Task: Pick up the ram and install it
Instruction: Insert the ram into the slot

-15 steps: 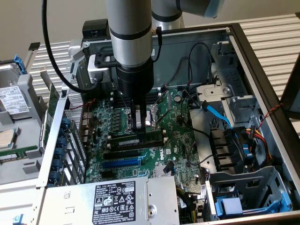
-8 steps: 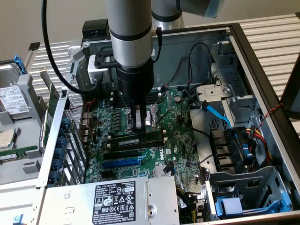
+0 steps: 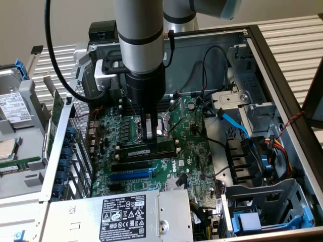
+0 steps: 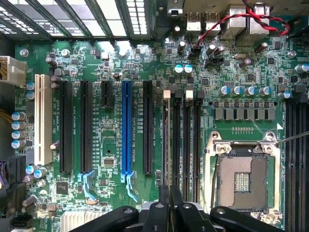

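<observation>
The ram [image 3: 135, 152] is a thin dark-green stick standing on edge in the first black memory slot beside the CPU socket [image 3: 164, 126]. From the wrist it shows only as a narrow edge [image 4: 167, 140] running the length of that slot. My gripper [image 3: 149, 138] comes straight down onto the ram's top edge near the middle of the stick. In the wrist view the gripper [image 4: 169, 195] has its two dark fingers [image 4: 163, 195] close together with the ram's edge running in between them.
Empty black memory slots [image 4: 186, 140] lie alongside the ram, and the CPU socket [image 4: 241, 176] is just beyond them. A blue slot [image 4: 126, 125] and black expansion slots lie on the other side. The power supply [image 3: 126, 214], drive cage [image 3: 262, 201] and loose cables [image 3: 232, 123] crowd the case.
</observation>
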Available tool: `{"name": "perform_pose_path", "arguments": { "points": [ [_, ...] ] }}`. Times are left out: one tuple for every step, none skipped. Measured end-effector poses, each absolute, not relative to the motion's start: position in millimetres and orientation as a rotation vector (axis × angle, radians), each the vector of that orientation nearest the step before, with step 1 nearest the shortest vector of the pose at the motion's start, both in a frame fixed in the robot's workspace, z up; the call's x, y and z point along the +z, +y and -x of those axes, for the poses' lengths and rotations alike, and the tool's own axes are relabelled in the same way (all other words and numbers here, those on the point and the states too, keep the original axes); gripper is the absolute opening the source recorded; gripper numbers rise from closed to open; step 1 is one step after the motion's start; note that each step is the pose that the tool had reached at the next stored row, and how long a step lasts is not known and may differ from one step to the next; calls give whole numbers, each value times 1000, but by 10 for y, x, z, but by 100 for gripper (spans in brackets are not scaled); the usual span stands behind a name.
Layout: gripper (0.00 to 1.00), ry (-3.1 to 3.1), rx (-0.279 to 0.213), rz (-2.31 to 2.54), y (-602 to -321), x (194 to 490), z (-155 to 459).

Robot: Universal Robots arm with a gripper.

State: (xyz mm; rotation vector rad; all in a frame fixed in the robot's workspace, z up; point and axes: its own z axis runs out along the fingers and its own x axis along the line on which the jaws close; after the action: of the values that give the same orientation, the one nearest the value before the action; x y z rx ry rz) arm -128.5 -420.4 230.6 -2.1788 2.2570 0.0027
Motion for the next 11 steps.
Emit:
{"name": "perform_pose_path", "arguments": {
  "points": [
    [20, 2257, 3, 2179, -4205, 2307, 1285],
    [20, 2257, 3, 2179, -4206, 2308, 1284],
    [20, 2257, 3, 2179, -4206, 2309, 1285],
    [20, 2257, 3, 2179, -4207, 2318, 1285],
    [20, 2257, 3, 2179, -4207, 2336, 1285],
    [20, 2257, 3, 2179, -4207, 2365, 1284],
    [20, 2257, 3, 2179, -4207, 2398, 1285],
    [20, 2257, 3, 2179, -4207, 2428, 1285],
    [20, 2257, 3, 2179, -4207, 2448, 1284],
    [20, 2257, 3, 2179, -4207, 2456, 1284],
    [20, 2257, 3, 2179, -4207, 2458, 1284]
  ]
}}
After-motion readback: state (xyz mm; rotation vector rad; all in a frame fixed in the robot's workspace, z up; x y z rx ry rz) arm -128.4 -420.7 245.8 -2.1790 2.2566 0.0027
